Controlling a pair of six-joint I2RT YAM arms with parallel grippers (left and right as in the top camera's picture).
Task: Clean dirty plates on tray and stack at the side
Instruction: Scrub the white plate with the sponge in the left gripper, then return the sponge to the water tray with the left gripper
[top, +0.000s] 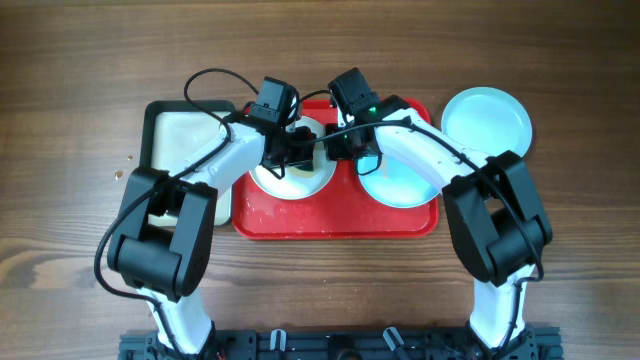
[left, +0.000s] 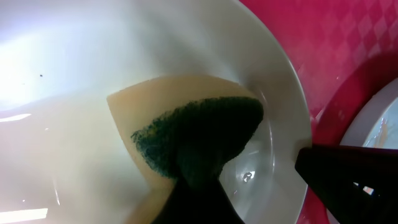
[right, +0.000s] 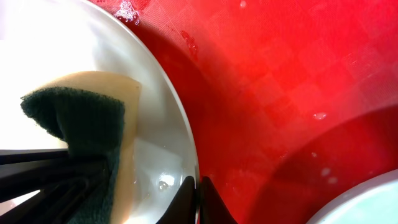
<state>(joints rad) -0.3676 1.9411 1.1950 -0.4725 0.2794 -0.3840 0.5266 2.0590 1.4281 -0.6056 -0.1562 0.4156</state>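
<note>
- Closest to the left wrist camera, a sponge (left: 186, 130) with a pale yellow body and a dark green scouring face lies pressed flat on the wet inside of the white plate (left: 93, 74).
- The left hand (left: 196, 183) is clenched on this sponge, gripping it from the 6 o'clock edge of that view.
- In the right wrist view, the right hand (right: 199, 196) is clamped on the white plate's rim, one dark fingertip on each side of it, at 6 o'clock.
- From overhead, the red tray (top: 330, 222) lies at the middle of the wooden counter (top: 80, 100), and water droplets speckle its surface.
- The white plate sits in the tray's 9 o'clock half, with both hands meeting over its 12 o'clock side.
- A light-blue plate (top: 400, 185) sits in the tray's 3 o'clock half, partly under the right arm.
- A second light-blue plate (top: 487, 120) rests on the counter just off the tray's 2 o'clock corner, apart from the others.
- A smaller dark-rimmed tray (top: 185, 135) with a pale inside lies just beside the red tray at 9 o'clock.
</note>
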